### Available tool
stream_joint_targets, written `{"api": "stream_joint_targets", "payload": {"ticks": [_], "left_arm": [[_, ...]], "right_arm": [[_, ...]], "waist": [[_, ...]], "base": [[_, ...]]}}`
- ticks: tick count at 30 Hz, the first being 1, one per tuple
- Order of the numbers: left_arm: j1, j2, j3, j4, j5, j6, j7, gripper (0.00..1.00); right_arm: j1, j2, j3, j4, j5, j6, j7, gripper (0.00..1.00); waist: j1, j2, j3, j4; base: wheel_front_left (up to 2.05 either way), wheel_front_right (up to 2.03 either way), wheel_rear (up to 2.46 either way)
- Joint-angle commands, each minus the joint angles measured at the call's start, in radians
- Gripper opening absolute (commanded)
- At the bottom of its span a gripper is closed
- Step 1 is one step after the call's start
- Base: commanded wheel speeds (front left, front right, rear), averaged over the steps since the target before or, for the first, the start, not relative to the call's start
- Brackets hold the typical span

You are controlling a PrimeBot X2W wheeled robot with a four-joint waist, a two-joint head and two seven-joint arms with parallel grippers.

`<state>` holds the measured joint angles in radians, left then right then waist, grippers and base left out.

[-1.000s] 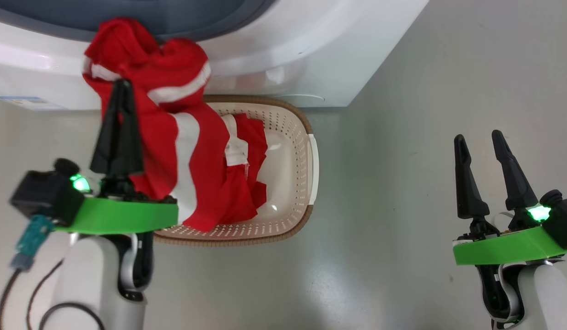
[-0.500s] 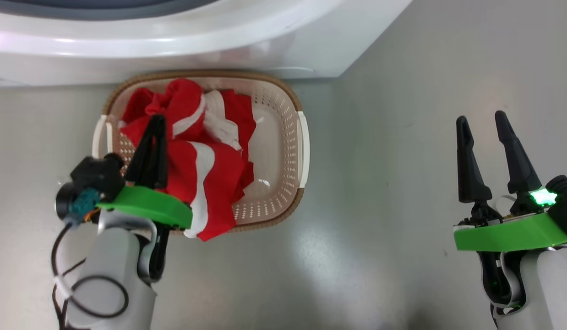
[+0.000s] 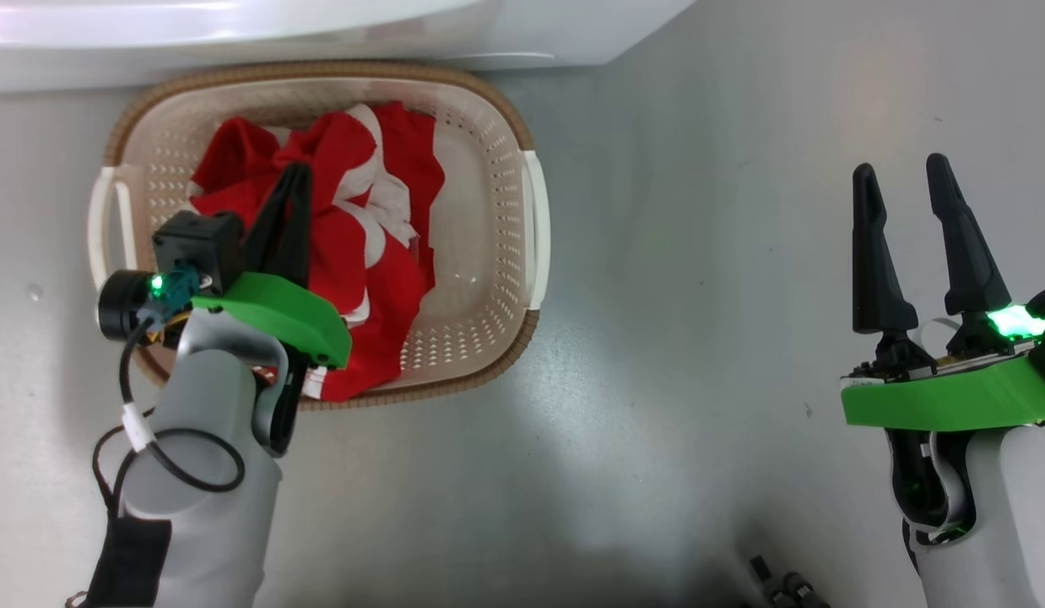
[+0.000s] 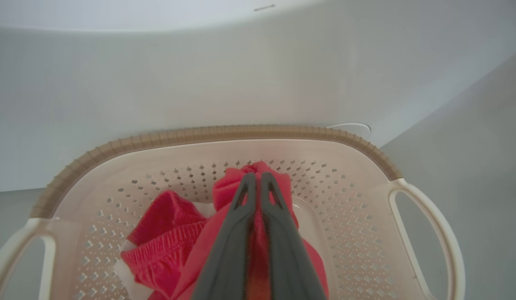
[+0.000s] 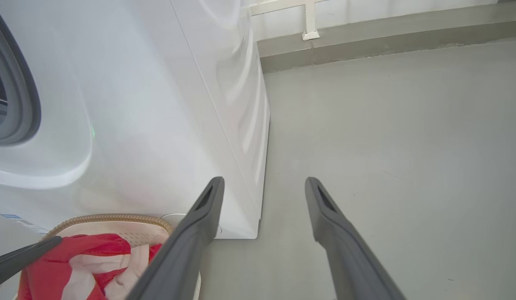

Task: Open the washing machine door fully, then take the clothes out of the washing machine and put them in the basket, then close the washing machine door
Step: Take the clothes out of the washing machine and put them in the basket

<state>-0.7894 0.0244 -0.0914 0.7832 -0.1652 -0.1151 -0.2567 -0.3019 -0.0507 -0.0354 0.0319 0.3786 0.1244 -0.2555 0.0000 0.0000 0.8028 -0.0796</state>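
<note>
The left end effector [image 3: 298, 171] is pinched shut on a fold of the red clothes [image 3: 366, 224]. Its two dark fingers are pressed together with red fabric caught between them, seen close up in the left wrist view. It reaches down into the cream perforated basket [image 3: 489, 253], and the gripped bunch sits near the basket's far wall. The rest of the red-and-white clothes lie heaped across the left and middle of the basket, and one red corner reaches the near brown rim. The basket's pale bottom shows on its right side. The basket stands on the grey floor [image 3: 700, 295], its far rim just beside the base of the white washing machine [image 3: 235, 34]. The right end effector [image 3: 900, 166] hangs well apart to the right, over the floor, its fingers spread wide and holding nothing. In the right wrist view, the machine's grey door gasket [image 5: 20, 96] shows at the left edge.
</note>
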Motion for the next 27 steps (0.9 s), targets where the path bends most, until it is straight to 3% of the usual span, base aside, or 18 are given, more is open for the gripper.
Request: {"api": "stream_joint_targets", "payload": {"ticks": [1, 3, 4, 5, 6, 7, 9, 10, 27], "left_arm": [[0.015, 0.026, 0.026, -0.007, 0.012, -0.005, -0.005, 0.0], [0.008, 0.026, 0.029, 0.003, 0.015, -0.007, -0.005, 0.0], [0.005, 0.026, 0.03, 0.007, 0.016, -0.007, -0.005, 0.13], [0.003, 0.026, 0.03, 0.011, 0.017, -0.008, -0.005, 0.36], [0.0, 0.026, 0.032, 0.013, 0.017, -0.008, -0.005, 0.5], [-0.001, 0.026, 0.032, 0.015, 0.016, -0.008, -0.005, 0.71], [0.0, 0.026, 0.033, 0.016, 0.016, -0.009, -0.005, 0.95], [0.001, 0.026, 0.034, 0.017, 0.016, -0.009, -0.005, 1.0], [0.119, 0.026, 0.065, -0.082, 0.004, -0.013, -0.005, 1.0]], "right_arm": [[0.007, 0.001, 0.021, -0.025, 0.01, 0.006, -0.006, 1.0], [0.005, 0.001, 0.021, -0.025, 0.012, 0.006, -0.006, 1.0], [0.005, 0.001, 0.021, -0.025, 0.013, 0.006, -0.006, 1.0], [0.004, 0.001, 0.021, -0.024, 0.013, 0.006, -0.006, 1.0], [0.004, 0.001, 0.021, -0.023, 0.014, 0.006, -0.006, 1.0], [0.003, 0.001, 0.021, -0.022, 0.014, 0.006, -0.006, 1.0], [0.003, 0.001, 0.02, -0.021, 0.014, 0.006, -0.006, 1.0], [0.002, 0.001, 0.019, -0.019, 0.013, 0.006, -0.006, 1.0], [0.04, 0.001, 0.022, 0.01, -0.018, 0.006, -0.006, 1.0]], "waist": [[0.0, 0.0, 0.013, -0.012], [0.0, 0.0, 0.015, -0.014], [0.0, 0.0, 0.015, -0.015], [0.0, 0.0, 0.015, -0.015], [0.0, 0.0, 0.014, -0.015], [0.0, 0.0, 0.012, -0.014], [0.0, 0.0, 0.007, -0.013], [0.0, 0.0, 0.003, -0.011], [0.0, 0.0, -0.156, 0.019]], "base": [[0.0, 0.0, 0.0], [0.0, 0.0, 0.0], [0.0, 0.0, 0.0], [0.0, 0.0, 0.0], [0.0, 0.0, 0.0], [0.0, 0.0, 0.0], [0.0, 0.0, 0.0], [0.0, 0.0, 0.0], [0.0, 0.0, 0.0]]}}
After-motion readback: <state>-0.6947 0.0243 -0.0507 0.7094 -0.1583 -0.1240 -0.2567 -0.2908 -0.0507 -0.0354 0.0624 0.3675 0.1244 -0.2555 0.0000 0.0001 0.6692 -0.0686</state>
